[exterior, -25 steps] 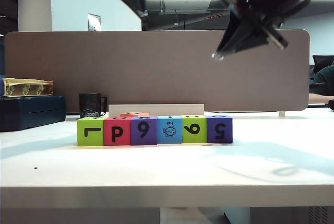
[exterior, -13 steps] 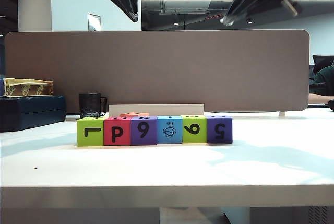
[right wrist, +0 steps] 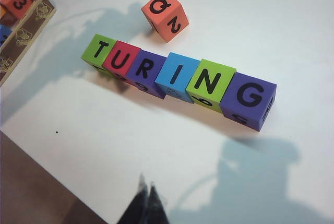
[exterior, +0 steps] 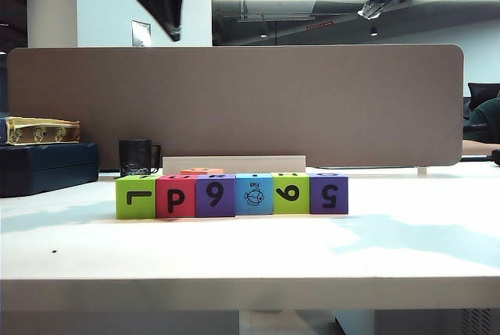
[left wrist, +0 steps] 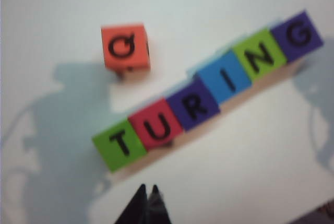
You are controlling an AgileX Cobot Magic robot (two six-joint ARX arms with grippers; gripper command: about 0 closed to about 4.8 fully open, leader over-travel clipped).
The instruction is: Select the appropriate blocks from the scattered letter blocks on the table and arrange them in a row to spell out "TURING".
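Fingers (left wrist: 147, 203) together, high above blocks (left wrist: 209, 93)

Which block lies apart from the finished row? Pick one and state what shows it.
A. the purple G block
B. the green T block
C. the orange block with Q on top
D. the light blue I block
C: the orange Q block sits alone on the table, clear of the row, where T, U, R, I, N and G stand side by side touching.
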